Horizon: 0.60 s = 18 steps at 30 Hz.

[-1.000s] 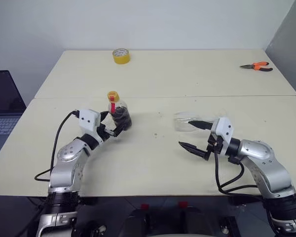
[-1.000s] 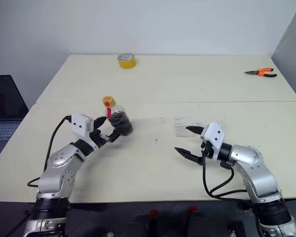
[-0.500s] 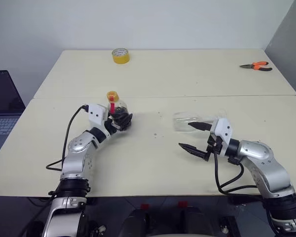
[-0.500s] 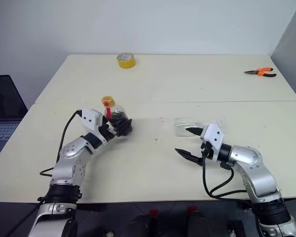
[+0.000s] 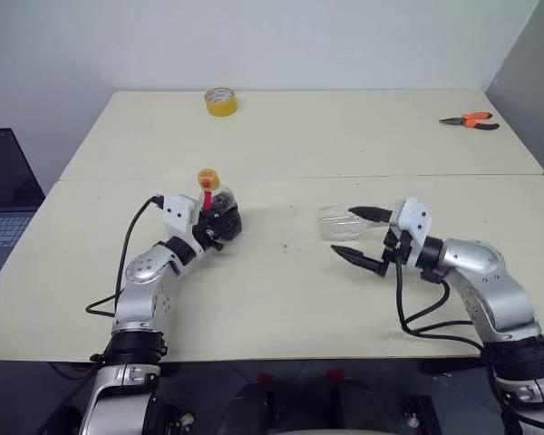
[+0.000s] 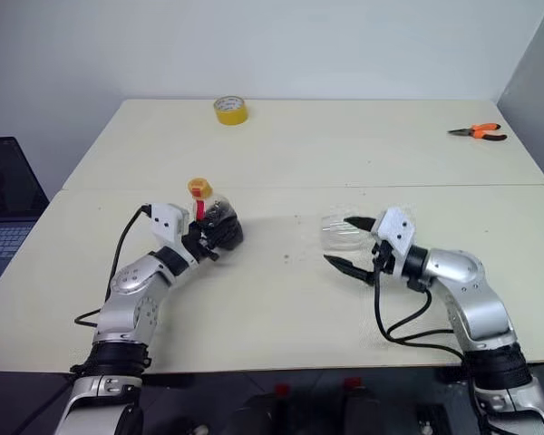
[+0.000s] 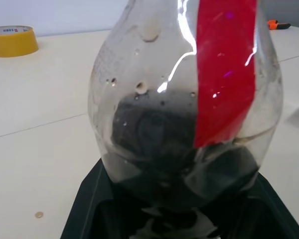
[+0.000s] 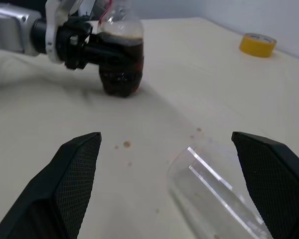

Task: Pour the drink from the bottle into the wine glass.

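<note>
On the near cream table (image 5: pixel 272 299), the left gripper (image 5: pixel 219 225) clasps the upright squat clear plastic bottle (image 5: pixel 218 207) of dark drink (image 8: pixel 120 62); the right gripper (image 5: pixel 358 235) gapes around the clear wine glass (image 5: pixel 340 223) lying sideways. Farther back sit a yellow tape roll (image 5: pixel 221 101) and orange pliers (image 5: pixel 470 120).

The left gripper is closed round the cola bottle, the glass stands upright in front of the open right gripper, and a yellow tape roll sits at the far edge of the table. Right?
Not quite. The glass lies on its side on the table, as the right wrist view shows. The rest holds: the left gripper is closed round the cola bottle, the right gripper is open, and the yellow tape roll sits at the far edge.
</note>
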Tool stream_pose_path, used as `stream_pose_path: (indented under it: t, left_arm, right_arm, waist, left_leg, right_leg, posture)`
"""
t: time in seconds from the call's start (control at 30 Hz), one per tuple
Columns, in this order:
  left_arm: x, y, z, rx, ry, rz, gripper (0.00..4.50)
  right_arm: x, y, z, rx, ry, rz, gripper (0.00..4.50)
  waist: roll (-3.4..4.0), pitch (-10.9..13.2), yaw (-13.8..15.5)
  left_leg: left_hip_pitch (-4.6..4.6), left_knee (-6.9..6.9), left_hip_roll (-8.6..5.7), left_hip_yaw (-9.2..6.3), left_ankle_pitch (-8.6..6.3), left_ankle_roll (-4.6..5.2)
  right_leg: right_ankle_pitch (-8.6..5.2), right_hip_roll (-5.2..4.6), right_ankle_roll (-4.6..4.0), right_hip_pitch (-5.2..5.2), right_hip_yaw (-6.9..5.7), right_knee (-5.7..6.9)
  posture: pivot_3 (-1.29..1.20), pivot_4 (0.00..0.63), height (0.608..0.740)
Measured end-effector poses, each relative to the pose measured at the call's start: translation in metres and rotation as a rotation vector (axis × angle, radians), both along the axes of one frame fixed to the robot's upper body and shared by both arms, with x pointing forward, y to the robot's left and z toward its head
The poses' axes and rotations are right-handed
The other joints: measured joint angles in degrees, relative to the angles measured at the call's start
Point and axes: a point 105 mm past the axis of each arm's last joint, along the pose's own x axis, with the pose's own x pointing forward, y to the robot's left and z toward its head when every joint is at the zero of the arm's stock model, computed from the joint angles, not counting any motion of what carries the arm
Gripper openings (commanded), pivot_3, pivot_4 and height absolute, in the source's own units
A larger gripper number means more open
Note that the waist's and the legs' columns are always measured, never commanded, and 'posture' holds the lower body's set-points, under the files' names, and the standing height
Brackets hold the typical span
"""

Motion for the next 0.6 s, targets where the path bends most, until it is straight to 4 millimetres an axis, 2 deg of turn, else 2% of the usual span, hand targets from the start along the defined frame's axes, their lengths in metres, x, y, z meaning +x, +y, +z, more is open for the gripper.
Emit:
stream_pose_path:
  t: [0.1,0.23,0.33,0.5,0.6]
  left_arm:
    - [0.0,-0.012,-0.001,-0.001,-0.015,0.035,1.57]
    - [0.003,-0.032,0.0,0.042,-0.04,0.096,1.49]
    - [0.004,-0.046,0.001,0.043,-0.042,0.128,1.39]
    - [-0.001,-0.09,0.0,0.014,-0.029,0.062,1.29]
    - [-0.002,-0.095,0.001,0.02,-0.025,0.051,1.27]
  right_arm:
    - [0.015,0.015,0.025,0.055,-0.017,-0.039,4.5]
    - [0.017,0.042,0.049,0.121,-0.017,-0.026,4.5]
    - [0.017,0.057,0.053,0.158,0.029,-0.043,4.5]
    - [0.009,0.088,0.052,0.163,0.09,-0.015,4.5]
    - [0.012,0.091,0.057,0.168,0.101,-0.044,4.5]
  waist:
    - [0.0,0.0,0.0]
    - [-0.03,0.0,0.2]
    - [-0.03,0.0,0.2]
    - [-0.03,0.0,0.0]
    - [-0.02,0.0,-0.3]
  left_leg:
    - [-0.05,0.01,0.0,0.0,0.0,-0.01]
    - [-0.13,0.04,-0.04,-0.01,0.01,-0.01]
    - [-0.19,0.06,-0.07,0.0,0.01,-0.01]
    - [-0.25,0.05,-0.06,0.03,0.01,-0.01]
    - [-0.24,0.03,-0.03,0.04,0.01,-0.01]
  right_leg:
    - [0.03,0.0,-0.04,-0.06,0.01,0.02]
    - [0.04,-0.04,-0.05,-0.11,-0.01,0.02]
    - [0.06,-0.07,-0.04,-0.18,0.02,0.04]
    - [0.06,-0.06,-0.04,-0.27,0.03,0.08]
    - [0.06,-0.02,-0.05,-0.33,0.05,0.18]
  posture:
    - [0.0,0.15,0.74]
    - [0.0,0.15,0.74]
    - [0.0,0.15,0.74]
    - [0.0,0.15,0.74]
    - [0.0,0.15,0.74]
